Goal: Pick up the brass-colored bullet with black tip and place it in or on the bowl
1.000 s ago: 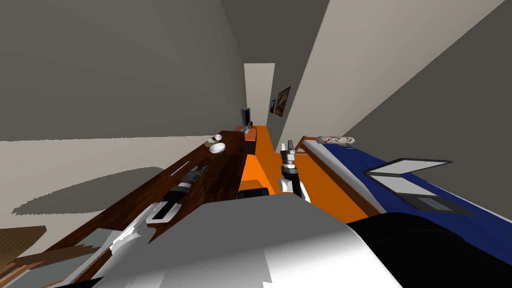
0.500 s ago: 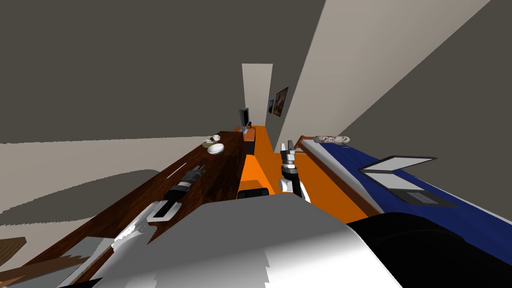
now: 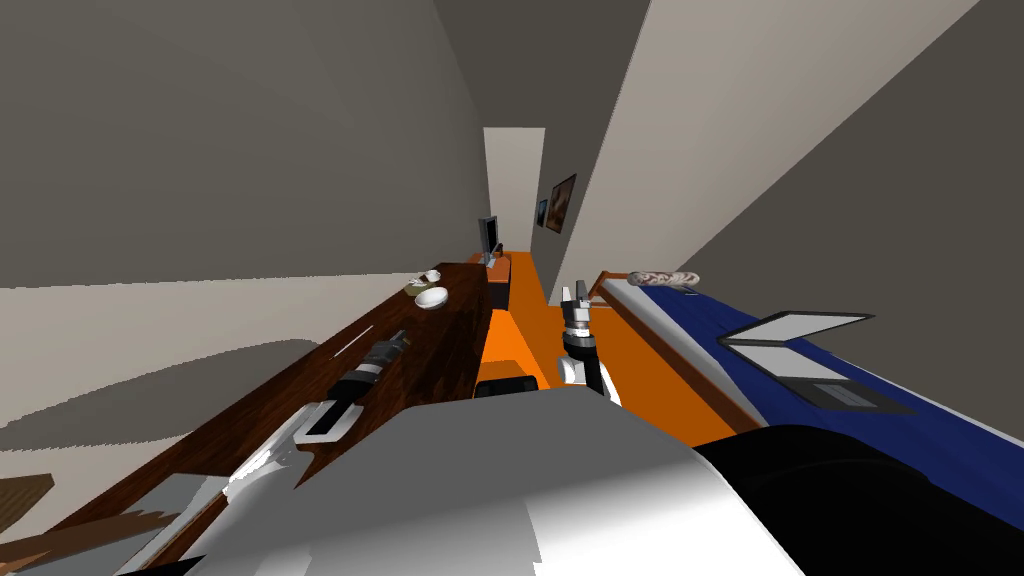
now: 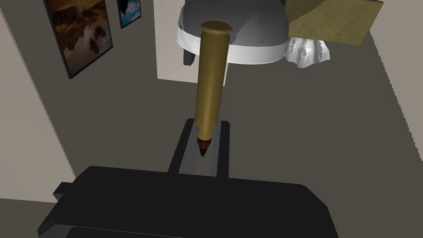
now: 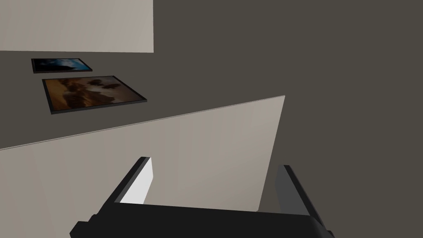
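Left pincer (image 4: 205, 124) grips the brass black-tipped bullet (image 4: 211, 82) near the white bowl (image 4: 256, 53).

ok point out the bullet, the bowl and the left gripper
bullet (image 4: 211, 82): left wrist view, middle of the casing
bowl (image 4: 256, 54): left wrist view, white rim
left gripper (image 3: 399, 339): head view, between its fingertips

We're in a home, a bedroom by the look of it: a bed (image 3: 725, 322) with a blue cover, a patterned pillow (image 3: 662, 278) at its head and an open laptop (image 3: 812, 362) on it. Framed pictures (image 3: 562, 203) hang on the wall, and a long dark wooden sideboard (image 3: 440, 335) stands across the orange floor (image 3: 525, 310).
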Tool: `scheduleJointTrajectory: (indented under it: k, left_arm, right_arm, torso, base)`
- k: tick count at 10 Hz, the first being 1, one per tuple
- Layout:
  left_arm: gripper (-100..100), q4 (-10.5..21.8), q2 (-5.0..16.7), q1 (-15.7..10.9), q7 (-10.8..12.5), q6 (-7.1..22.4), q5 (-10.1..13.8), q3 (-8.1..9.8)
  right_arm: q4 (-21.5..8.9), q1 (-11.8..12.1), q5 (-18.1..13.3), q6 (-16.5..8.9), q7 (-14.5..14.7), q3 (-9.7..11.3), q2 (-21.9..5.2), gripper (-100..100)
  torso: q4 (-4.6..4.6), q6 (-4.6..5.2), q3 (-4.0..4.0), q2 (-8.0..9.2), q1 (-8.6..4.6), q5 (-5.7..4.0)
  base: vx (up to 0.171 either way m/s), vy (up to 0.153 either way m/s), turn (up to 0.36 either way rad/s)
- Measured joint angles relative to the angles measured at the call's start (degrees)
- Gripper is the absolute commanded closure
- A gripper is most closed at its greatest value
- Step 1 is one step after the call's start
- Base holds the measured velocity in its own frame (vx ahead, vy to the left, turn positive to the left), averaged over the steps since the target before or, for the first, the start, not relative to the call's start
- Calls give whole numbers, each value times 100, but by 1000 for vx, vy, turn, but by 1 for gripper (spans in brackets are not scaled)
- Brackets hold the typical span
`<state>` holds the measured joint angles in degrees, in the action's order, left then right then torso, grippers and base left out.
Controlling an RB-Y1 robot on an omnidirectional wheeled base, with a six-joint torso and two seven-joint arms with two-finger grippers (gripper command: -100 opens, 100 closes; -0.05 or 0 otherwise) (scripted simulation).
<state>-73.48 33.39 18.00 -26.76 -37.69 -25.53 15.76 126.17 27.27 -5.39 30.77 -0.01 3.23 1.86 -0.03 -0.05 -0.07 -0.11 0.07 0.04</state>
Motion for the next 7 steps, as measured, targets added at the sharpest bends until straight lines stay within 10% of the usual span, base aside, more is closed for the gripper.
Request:
scheduleJointTrajectory:
  k: [1,2,7]
  left_arm:
    - [0,0,0,0,0,0,0,0]
    - [100,0,0,0,0,0,0,0]
    - [100,-108,556,-34,458,313,93,42]
  right_arm:
    - [0,0,0,0,0,0,0,0]
    - [0,0,0,0,0,0,0,0]
    - [0,1,0,0,0,0,0,0]
  torso:
    - [0,0,0,0,0,0]
    - [0,0,0,0,0,0]
    - [-8,8,-28,-50,-11,-4]
  base:
    - [0,0,0]
    - [40,-21,-56]
    - [100,-29,-61]
